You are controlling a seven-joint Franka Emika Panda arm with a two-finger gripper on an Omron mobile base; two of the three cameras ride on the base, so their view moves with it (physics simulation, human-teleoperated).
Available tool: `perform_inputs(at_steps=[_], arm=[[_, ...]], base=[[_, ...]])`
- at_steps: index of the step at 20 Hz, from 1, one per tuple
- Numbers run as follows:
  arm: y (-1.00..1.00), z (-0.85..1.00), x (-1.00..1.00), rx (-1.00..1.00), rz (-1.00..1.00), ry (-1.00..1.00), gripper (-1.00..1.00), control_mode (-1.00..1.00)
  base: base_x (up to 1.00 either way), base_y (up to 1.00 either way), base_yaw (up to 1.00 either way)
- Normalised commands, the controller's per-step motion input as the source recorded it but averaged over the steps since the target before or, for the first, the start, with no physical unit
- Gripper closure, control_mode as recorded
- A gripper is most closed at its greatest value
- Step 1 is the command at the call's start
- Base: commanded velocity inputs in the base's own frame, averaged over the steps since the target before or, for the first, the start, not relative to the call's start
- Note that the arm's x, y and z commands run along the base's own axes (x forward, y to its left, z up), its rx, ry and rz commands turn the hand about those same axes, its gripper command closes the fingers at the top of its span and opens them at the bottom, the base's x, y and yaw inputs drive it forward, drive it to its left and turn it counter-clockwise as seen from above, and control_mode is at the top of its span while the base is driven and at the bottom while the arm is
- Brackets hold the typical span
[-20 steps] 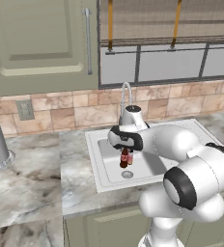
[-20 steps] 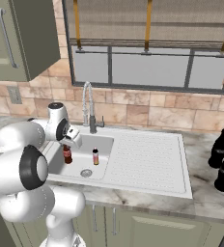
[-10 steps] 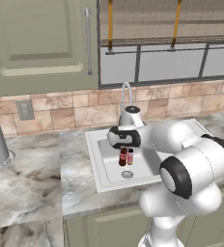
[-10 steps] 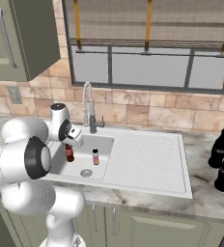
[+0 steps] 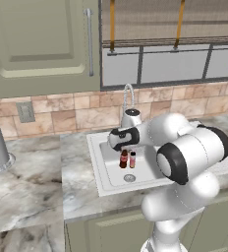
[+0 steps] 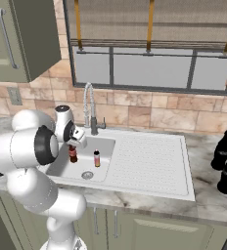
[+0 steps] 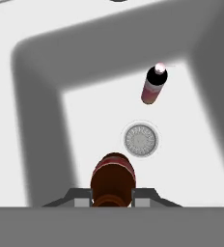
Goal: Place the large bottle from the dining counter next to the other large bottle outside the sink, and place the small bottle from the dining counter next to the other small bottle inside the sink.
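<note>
Right base view, listed from largest to smallest. Sink [image 6: 149, 161]: pale recessed basin with ribbed drainboard, set in the marbled tabletop [image 6: 203, 202] below the window; curved metal faucet [image 6: 89, 105] at its back edge. Two large bottles [image 6: 221, 151], black and cola-style, stand close together on the tabletop right of the drainboard, so that half of the task looks finished. Small bottle from the dining counter [image 6: 73, 154]: short, brown, red label; upright inside the basin, at its left side, under the robot's hand. The fingers [image 7: 113, 197] are pinched on its upper part; in the hand view its brown top sits squarely between them. Other small bottle [image 6: 97, 158]: pinkish body, dark cap; it stands apart from the held one, near the round drain [image 6: 87, 175].

Handling, as a judgement: glass, so rigid, smooth and likely slippery, breakable if dropped on the basin floor. Light enough for a neck or shoulder grip; set it down gently before letting go.
</note>
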Motion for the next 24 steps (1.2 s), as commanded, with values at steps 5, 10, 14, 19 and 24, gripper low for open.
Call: perform_inputs(at_steps=[5,10,14,19,24], arm=[[0.0,-0.22,0.05,0.0,0.0,0.0,1.0,-1.0],[0.02,-0.28,0.01,0.0,-0.01,0.0,1.0,-1.0],[0.03,-0.26,0.0,0.0,-0.01,0.0,1.0,-1.0],[0.09,-0.19,0.0,0.0,-0.01,-0.03,1.0,-1.0],[0.1,-0.2,0.0,0.0,-0.01,-0.05,1.0,-1.0]], base=[[0.0,0.0,0.0],[0.0,0.0,0.0],[0.0,0.0,0.0],[0.0,0.0,0.0],[0.0,0.0,0.0]])
